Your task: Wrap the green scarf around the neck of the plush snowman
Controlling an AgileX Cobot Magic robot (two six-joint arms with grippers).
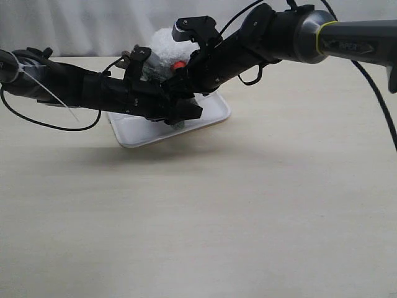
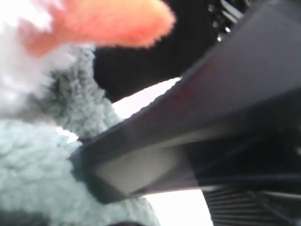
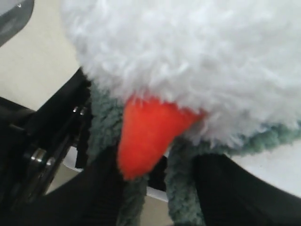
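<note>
The plush snowman [image 1: 162, 46] stands at the back of a white tray [image 1: 211, 115], its orange-red nose [image 1: 178, 65] facing me. The green scarf [image 1: 150, 70] lies round its neck, and two strands [image 3: 181, 188] hang down under the nose [image 3: 146, 136]. Both grippers meet right in front of the snowman. My right gripper [image 3: 162, 193] is open, its dark fingers [image 3: 230, 193] either side of the hanging strands without pinching them. My left gripper [image 1: 185, 112] is open just below. One of its fingers [image 2: 141, 169] shows a bare pad beside the scarf [image 2: 33, 174].
The tray [image 2: 141, 96] sits on a pale wooden tabletop [image 1: 248, 211] and lies flat, turned at an angle. The two arms cross close together over it. A white curtain [image 1: 93, 25] hangs behind the table.
</note>
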